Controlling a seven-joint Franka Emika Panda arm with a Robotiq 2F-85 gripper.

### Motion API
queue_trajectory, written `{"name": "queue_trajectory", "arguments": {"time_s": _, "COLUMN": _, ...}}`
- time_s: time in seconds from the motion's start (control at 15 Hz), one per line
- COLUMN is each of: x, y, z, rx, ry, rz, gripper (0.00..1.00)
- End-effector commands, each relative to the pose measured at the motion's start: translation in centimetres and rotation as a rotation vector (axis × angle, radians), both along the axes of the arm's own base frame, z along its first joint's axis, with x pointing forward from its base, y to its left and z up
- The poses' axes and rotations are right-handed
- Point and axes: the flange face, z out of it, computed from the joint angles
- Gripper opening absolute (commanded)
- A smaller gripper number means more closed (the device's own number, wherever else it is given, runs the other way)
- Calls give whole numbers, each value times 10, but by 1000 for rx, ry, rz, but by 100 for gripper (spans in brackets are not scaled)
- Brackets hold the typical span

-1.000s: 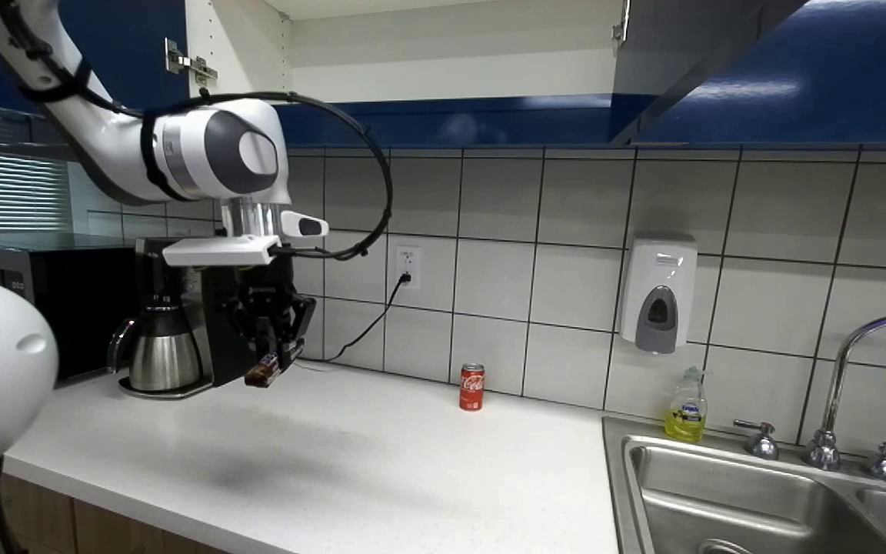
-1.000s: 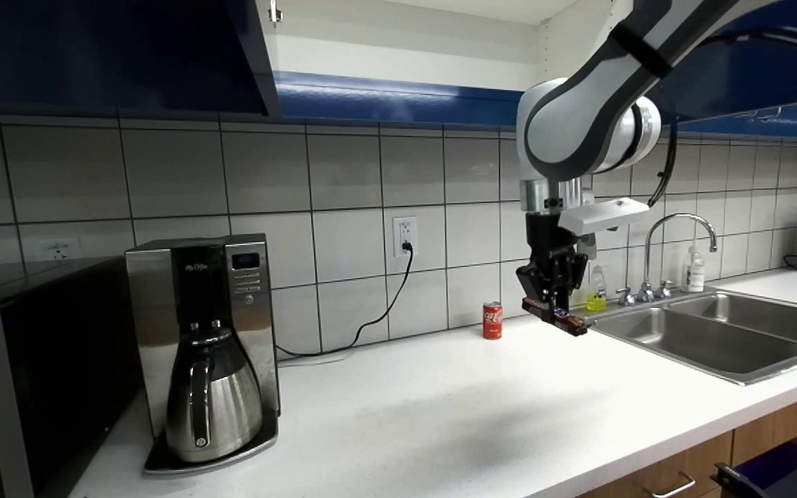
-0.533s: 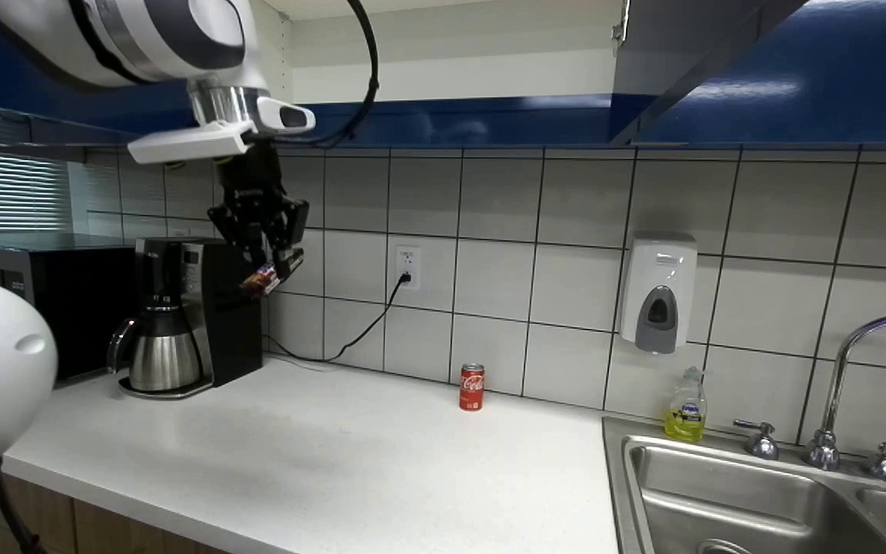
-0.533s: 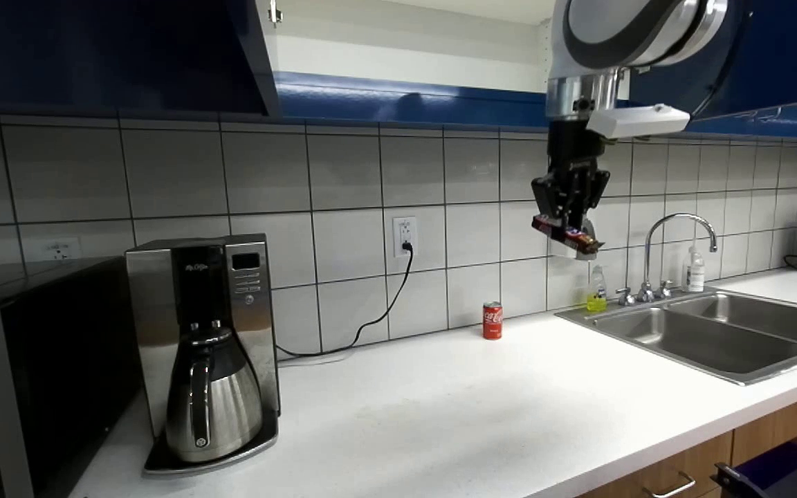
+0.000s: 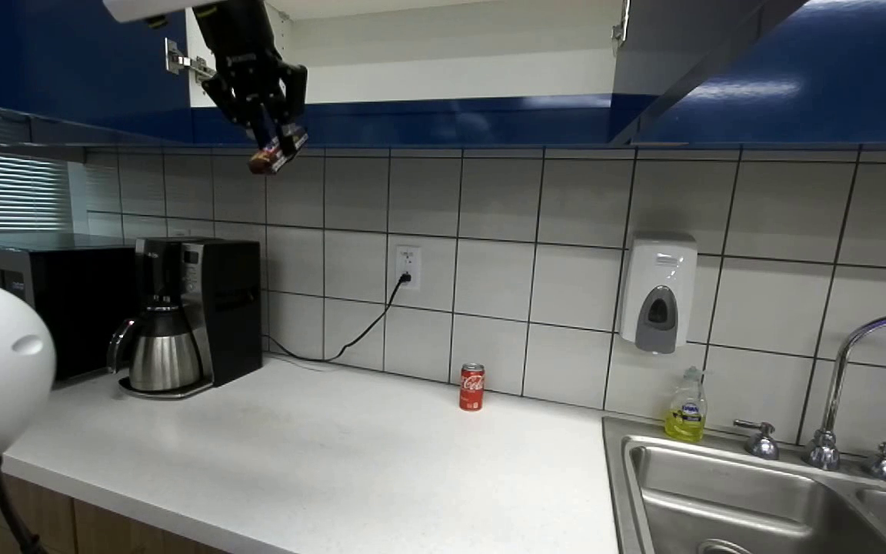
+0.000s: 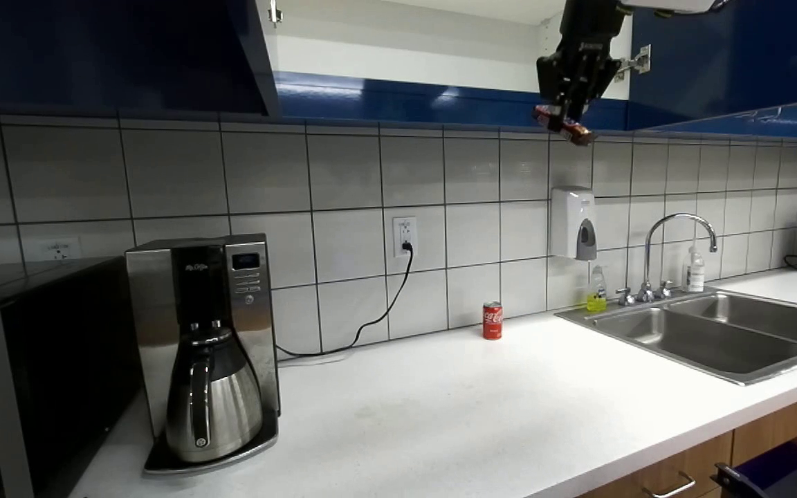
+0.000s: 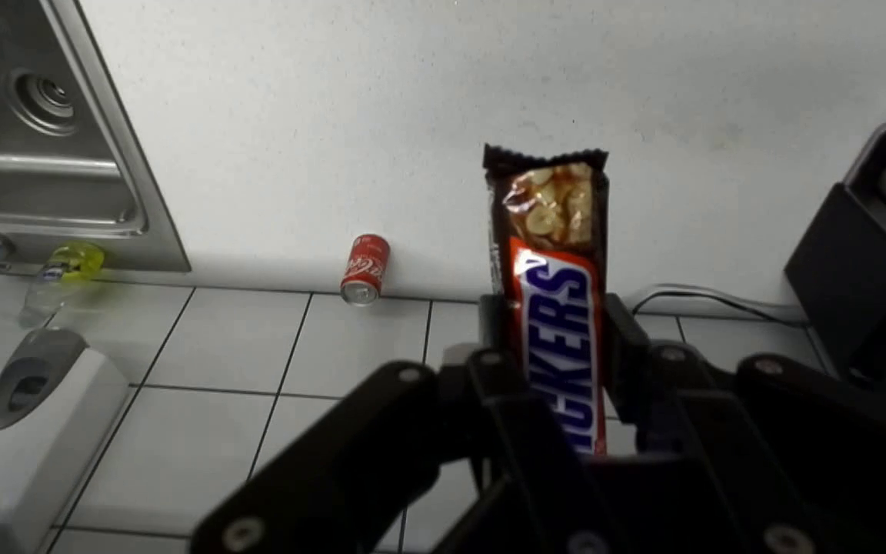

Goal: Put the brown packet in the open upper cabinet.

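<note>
The brown packet [image 7: 551, 208] is a Snickers bar, pinched by its sides between the two fingers of my gripper [image 7: 554, 319] in the wrist view. Its lower end is hidden by the fingers. In both exterior views my gripper [image 5: 278, 135] [image 6: 568, 114] points down and holds the packet [image 5: 264, 161] [image 6: 578, 134] high above the counter. There the packet appears just below the blue lower edge of the open upper cabinet [image 5: 451, 73], which also shows in an exterior view [image 6: 405, 59]. The cabinet's white interior is visible, its top cut off by the frame.
The cabinet's blue doors [image 5: 89, 69] [image 5: 797, 77] stand open on both sides. Below are a red can [image 5: 471, 387], a coffee maker [image 6: 205, 346], a microwave [image 6: 46, 373], a soap dispenser [image 5: 658, 292], a soap bottle [image 5: 687, 408] and a steel sink [image 5: 616, 477].
My arm has risen steadily, lifting the gripper and packet from low over the counter to cabinet-edge height. The grip on the packet looks the same. The can and other objects have not moved.
</note>
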Motion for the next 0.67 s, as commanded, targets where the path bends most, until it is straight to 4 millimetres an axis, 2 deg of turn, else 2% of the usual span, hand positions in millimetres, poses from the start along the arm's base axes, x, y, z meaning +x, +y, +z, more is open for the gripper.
{"name": "queue_trajectory", "arguments": {"time_s": 0.0, "x": 6, "y": -3, "z": 61, "rx": 16, "ry": -31, "rz": -9, "gripper": 8}}
{"name": "queue_trajectory", "arguments": {"time_s": 0.2, "x": 13, "y": 0, "z": 100, "rx": 22, "ry": -76, "rz": -21, "gripper": 8}}
{"name": "queue_trajectory", "arguments": {"time_s": 0.33, "x": 26, "y": 3, "z": 121, "rx": 26, "ry": -96, "rz": -28, "gripper": 8}}
{"name": "queue_trajectory", "arguments": {"time_s": 0.6, "x": 60, "y": 8, "z": 145, "rx": 30, "ry": -104, "rz": -46, "gripper": 8}}
